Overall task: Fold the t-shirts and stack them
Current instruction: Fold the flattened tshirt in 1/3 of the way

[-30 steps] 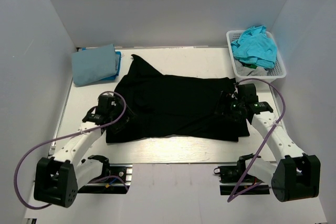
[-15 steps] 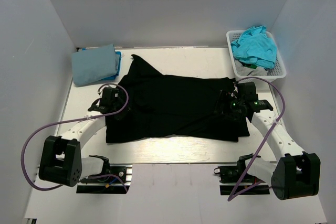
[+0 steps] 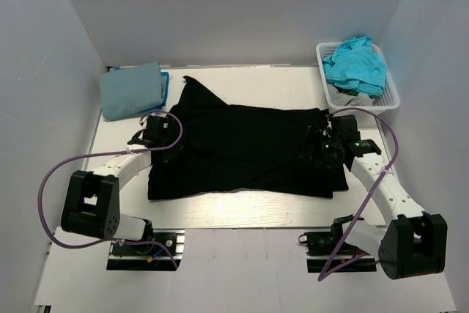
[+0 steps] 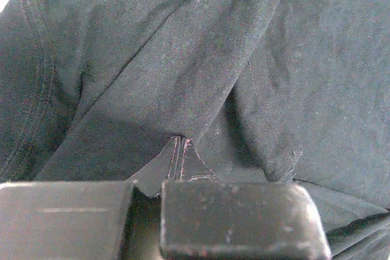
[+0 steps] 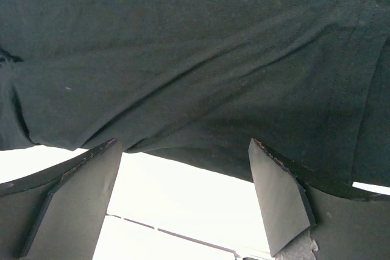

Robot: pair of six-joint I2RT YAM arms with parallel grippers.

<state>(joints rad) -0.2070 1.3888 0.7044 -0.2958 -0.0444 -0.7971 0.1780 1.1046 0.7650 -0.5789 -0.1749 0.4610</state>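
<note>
A large black t-shirt lies spread across the middle of the table. My left gripper is at its left edge. In the left wrist view this gripper is shut, its tips pinching a raised fold of the black cloth. My right gripper is at the shirt's right side. In the right wrist view it stands open, with the black hem just beyond the fingertips and white table between them. A folded light blue t-shirt rests at the back left.
A white slotted basket at the back right holds a crumpled turquoise t-shirt. A turquoise edge shows under the light blue fold. White walls close in the table on three sides.
My left gripper has moved away from me along the shirt's left edge and closed on a fold of black cloth. The right gripper has stayed open, nearly still.
</note>
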